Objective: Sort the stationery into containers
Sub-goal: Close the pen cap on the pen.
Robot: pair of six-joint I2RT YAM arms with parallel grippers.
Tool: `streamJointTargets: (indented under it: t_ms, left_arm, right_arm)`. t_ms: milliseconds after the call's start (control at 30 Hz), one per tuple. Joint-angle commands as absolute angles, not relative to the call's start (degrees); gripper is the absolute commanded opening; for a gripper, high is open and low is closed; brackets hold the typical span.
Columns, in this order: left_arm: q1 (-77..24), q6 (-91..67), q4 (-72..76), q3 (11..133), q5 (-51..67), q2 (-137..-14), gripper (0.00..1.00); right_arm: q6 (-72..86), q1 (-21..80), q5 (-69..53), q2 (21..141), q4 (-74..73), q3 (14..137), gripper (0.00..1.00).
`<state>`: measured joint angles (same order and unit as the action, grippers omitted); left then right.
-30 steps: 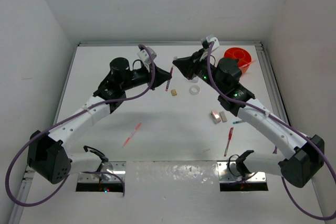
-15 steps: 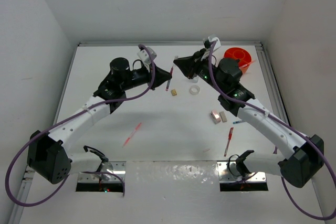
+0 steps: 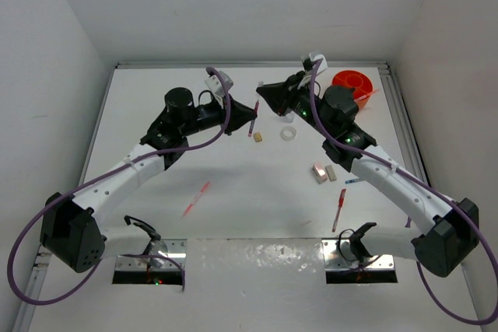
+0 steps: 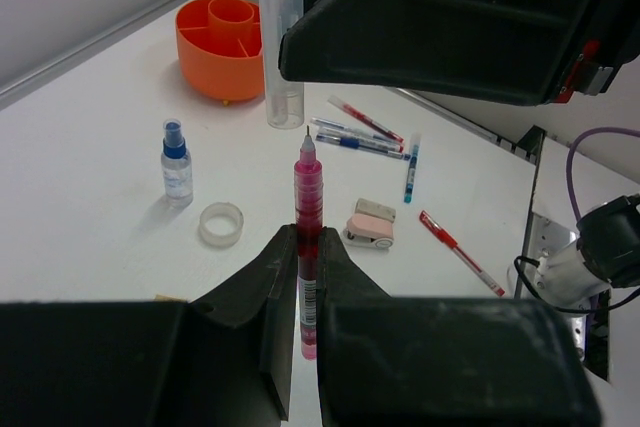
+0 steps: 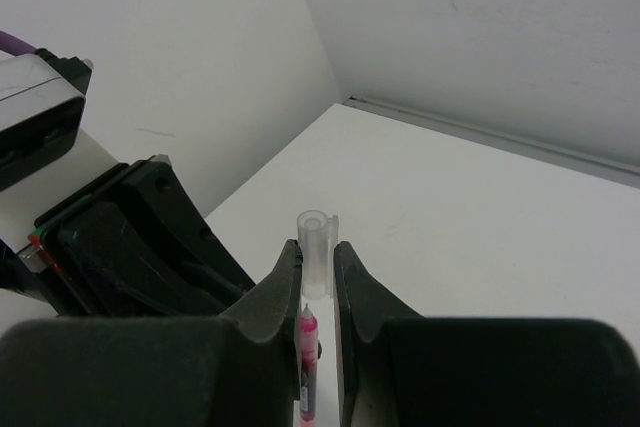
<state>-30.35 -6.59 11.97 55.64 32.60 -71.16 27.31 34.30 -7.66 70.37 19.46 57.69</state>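
My left gripper [image 4: 303, 247] is shut on a pink-red pen [image 4: 308, 197], which stands between its fingers with the bare tip up. My right gripper [image 5: 318, 252] is shut on a clear pen cap [image 5: 314, 242], seen in the left wrist view as a clear cap [image 4: 281, 52] just above and left of the pen's tip. In the top view the two grippers [image 3: 253, 110] [image 3: 263, 91] face each other at the back centre, tips close together. The orange tub [image 3: 352, 83] stands at the back right, to the right of the right gripper.
On the table lie a tape ring [image 3: 289, 134], a tan eraser [image 3: 257, 138], a small blue-capped bottle [image 4: 176, 162], a pink-and-white eraser [image 3: 320, 172], a red pen [image 3: 340, 209], blue pens [image 4: 350, 137] and another pink pen [image 3: 196, 199] at front left.
My left gripper has edged a little to the right with the pen, closer to the right gripper. The right gripper stayed in place with the cap.
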Motion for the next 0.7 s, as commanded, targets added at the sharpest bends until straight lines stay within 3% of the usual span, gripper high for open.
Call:
streamJointTargets:
  t_ms: [0,667]
  left_arm:
    - [-30.85,-7.21,15.29,55.55,32.69,-70.14,0.0]
    - [-30.85,-6.06,13.71,54.84,28.83,-69.7,0.0]
  right_arm:
    - [28.12,34.28,-8.17,69.79,22.5,57.22,0.0]
    - [28.04,34.98,-6.94,68.82,21.8,56.34,0.0]
